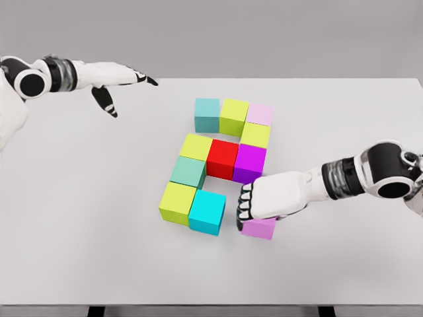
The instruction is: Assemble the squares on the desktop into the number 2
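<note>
Coloured cubes sit on the white table point(99, 198). The top row holds a teal cube point(207, 114), a yellow-green cube point(234, 116) and a pale pink cube point(259, 114). Below come a yellow cube point(256, 136), then a yellow cube point(195, 146), a red cube point(222, 158) and a magenta cube point(250, 162). A green cube point(188, 172), a lime cube point(177, 201) and a cyan cube point(207, 211) follow at the lower left. My right hand point(251, 206) is curled over a violet cube point(259, 228), just right of the cyan one. My left hand point(122, 82) hovers open at the far left.
The table's front edge point(211, 305) runs along the bottom of the view, its far edge behind the cubes. Bare tabletop lies left, right and in front of the cluster.
</note>
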